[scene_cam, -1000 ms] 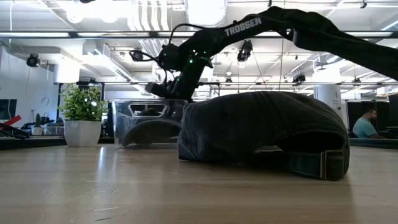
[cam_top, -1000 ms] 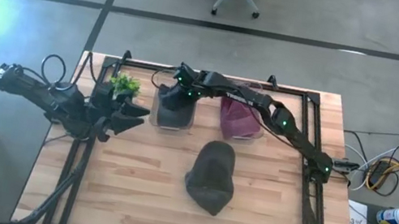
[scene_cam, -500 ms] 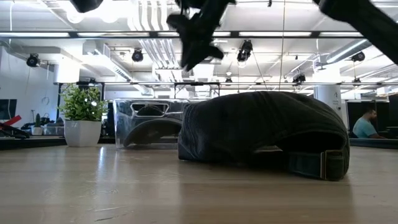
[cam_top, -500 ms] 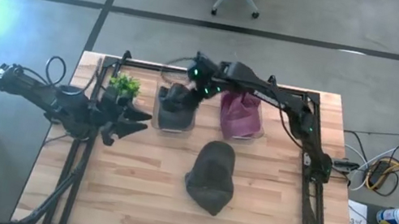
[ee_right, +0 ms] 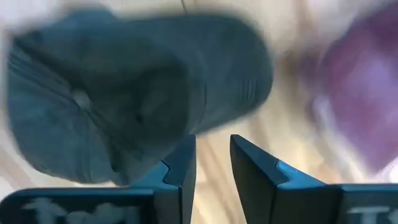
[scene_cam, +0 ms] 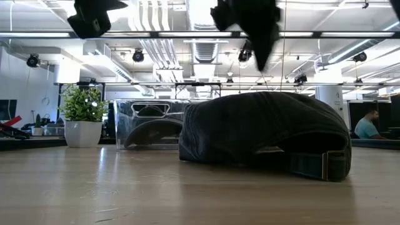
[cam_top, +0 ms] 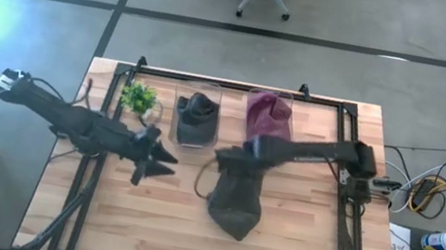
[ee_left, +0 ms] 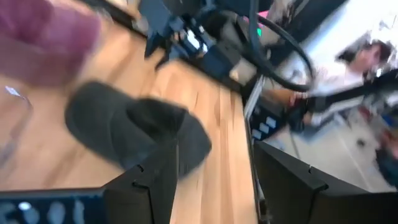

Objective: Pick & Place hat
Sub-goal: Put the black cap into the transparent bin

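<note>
Wooden boards make up the desk (cam_top: 293, 248), on which two clear bins are set along the far edge: the left bin (cam_top: 194, 120) is filled by a dark hat, the right bin (cam_top: 267, 119) by a purple one. Beside them a potted plant (cam_top: 138, 96) is placed. A dark cap (cam_top: 236, 196) is seen lying mid-desk, with bare boards around it. The right gripper (cam_top: 222, 156) is held just above the cap's far end, fingers (ee_right: 180, 171) slightly parted, nothing gripped. The left gripper (cam_top: 163, 162) is poised left of the cap, fingers spread.
</note>
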